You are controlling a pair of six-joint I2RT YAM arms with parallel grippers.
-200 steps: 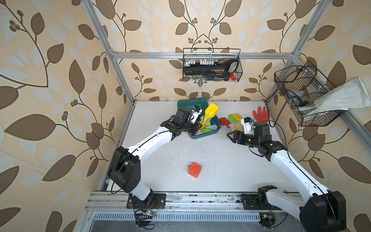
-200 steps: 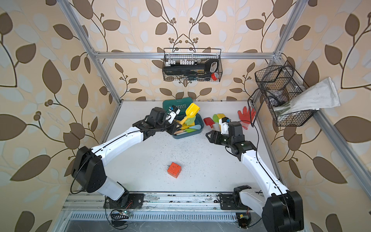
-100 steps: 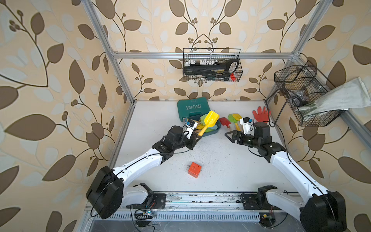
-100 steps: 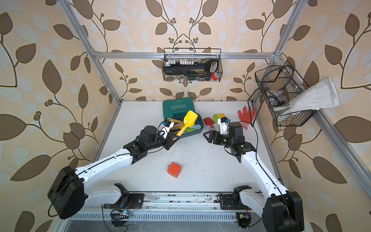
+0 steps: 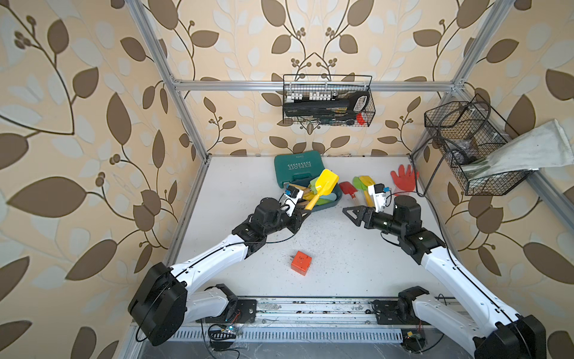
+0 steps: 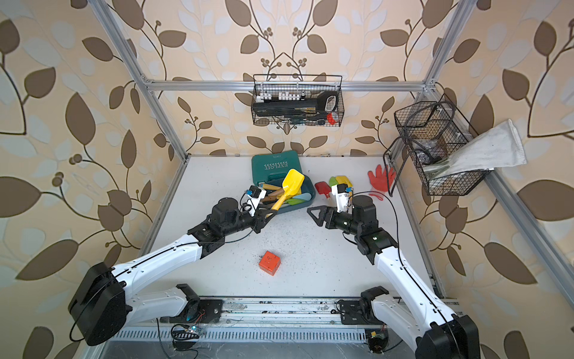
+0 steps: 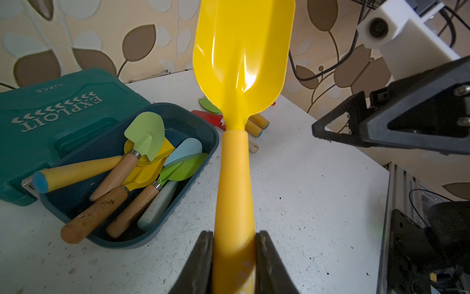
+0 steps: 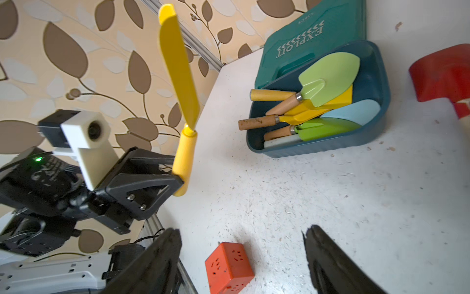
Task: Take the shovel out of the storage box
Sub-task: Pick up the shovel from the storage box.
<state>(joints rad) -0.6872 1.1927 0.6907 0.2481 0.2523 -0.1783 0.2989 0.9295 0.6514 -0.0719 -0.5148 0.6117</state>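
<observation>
Over the white tabletop, beside the tub: yellow plastic shovel point(image 7: 241, 76) is in the air, blade tilted upward, no part inside the box.
Left gripper point(image 7: 234, 234): clamped narrow on the end of the yellow shovel's handle, one finger on each side.
Right gripper point(image 8: 241, 231): jaws wide, holding nothing, hanging above the table facing the left arm, apart from the shovel.
Storage box: dark teal-blue plastic tub with rounded corners point(image 7: 211, 137) sits on the table against the green latched EXPLOIT tool case point(image 5: 298, 167); small wooden-handled shovels with green, yellow and pale blue blades point(image 8: 328, 76) lie inside it.
Shovel vs box: right wrist view shows the yellow shovel point(image 8: 178, 63) well apart from the tub point(image 8: 381, 101).
Other items: red, green and yellow shovels point(image 5: 348, 188) lie on the table beyond the tub; orange cube-shaped power socket point(image 5: 301, 263) sits near the front.
Progress: removal looks done, lift finished.
Left to do: probably set the shovel down on the table or pass it to the right gripper, then let go; cannot tell which.
</observation>
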